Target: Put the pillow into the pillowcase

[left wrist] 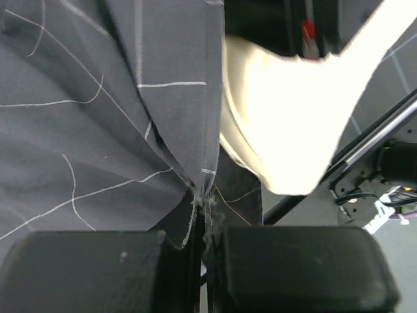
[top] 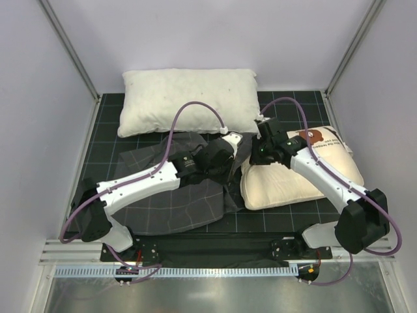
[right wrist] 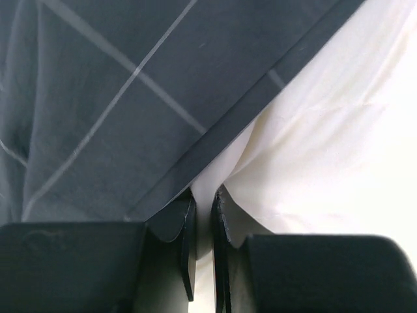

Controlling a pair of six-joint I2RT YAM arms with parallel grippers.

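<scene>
**Both arms gripping cloth**

The dark grey windowpane-check fabric pillowcase lies crumpled on the left half of the black gridded tabletop, reaching to its middle. The cream quilted rectangular pillow, bear print up, rests toward the right edge, its left end against the pillowcase's edge. The left fingers are pressed together on a gathered fold of the pillowcase. The right fingers stand narrow, pinching the cream pillow's fabric just beside the pillowcase's hem. A larger plain white lumpy pillow lies along the far edge.
</scene>
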